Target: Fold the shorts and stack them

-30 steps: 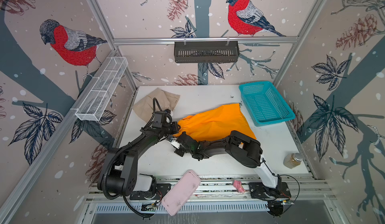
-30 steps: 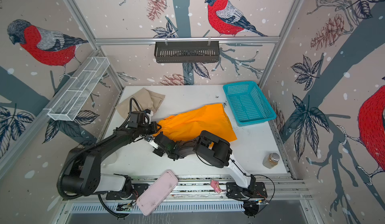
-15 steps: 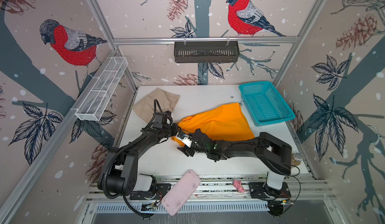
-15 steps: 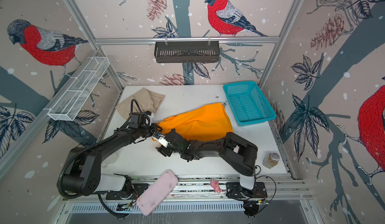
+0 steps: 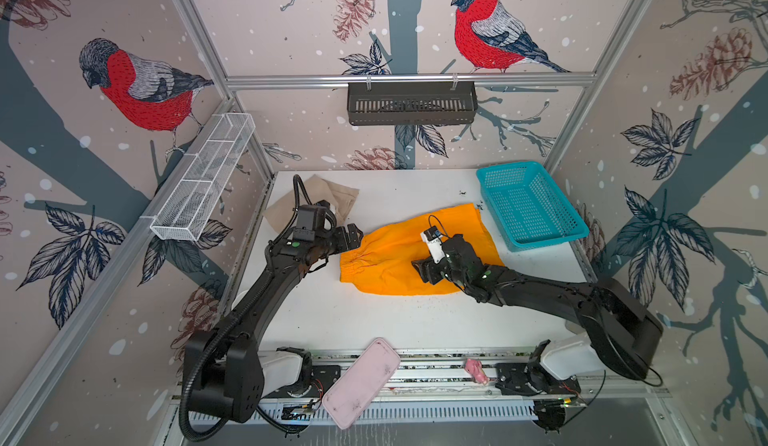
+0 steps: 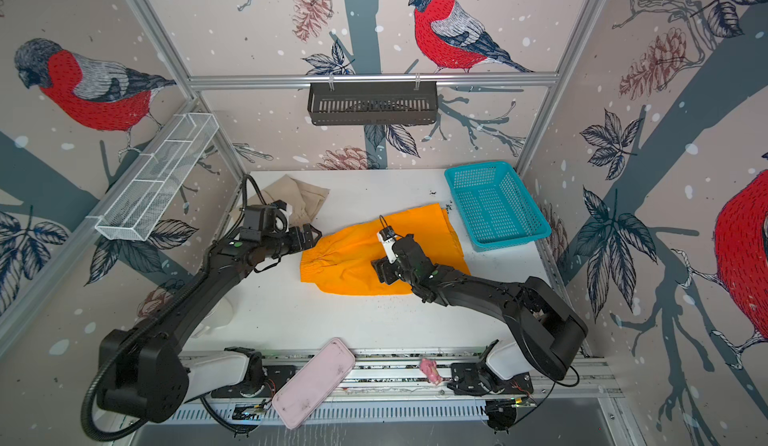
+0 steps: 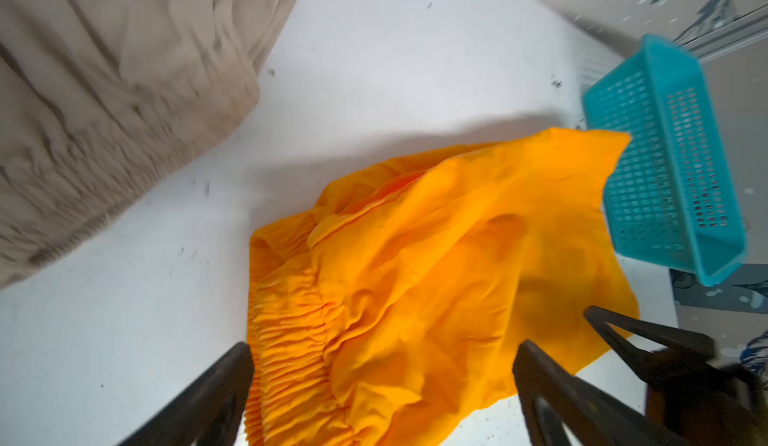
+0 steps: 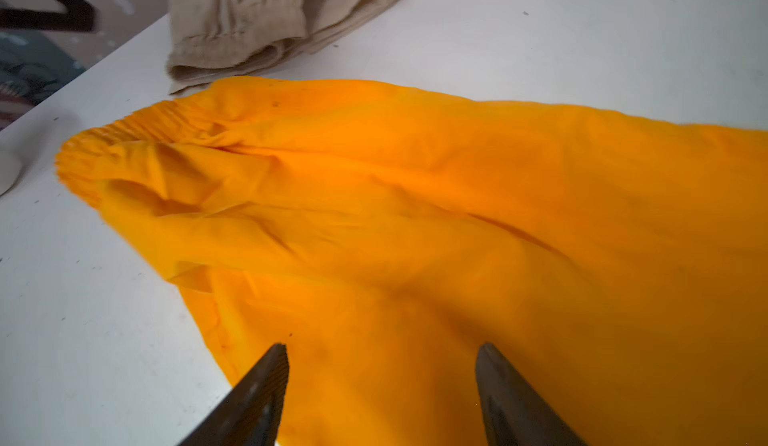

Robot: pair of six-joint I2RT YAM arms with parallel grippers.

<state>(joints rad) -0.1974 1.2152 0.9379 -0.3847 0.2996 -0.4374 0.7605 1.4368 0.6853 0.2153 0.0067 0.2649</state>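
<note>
Bird-papered walls [image 5: 291, 28], white table [image 5: 332, 319], orange shorts [image 5: 386, 265], left gripper [image 5: 352, 236] and right gripper [image 5: 420, 271] agape, empty

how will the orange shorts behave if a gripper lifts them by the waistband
Probably floppy: the orange shorts lie creased on the table, so they would likely sag and unfold. Likely light, thin cloth. The gathered waistband looks thicker, probably the firmer spot to pinch.

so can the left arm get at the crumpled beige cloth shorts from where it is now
Probably yes: the crumpled beige cloth shorts lie right beside its wrist, nothing lies between, and the left pincer is open and empty beside the orange cloth shorts.
</note>
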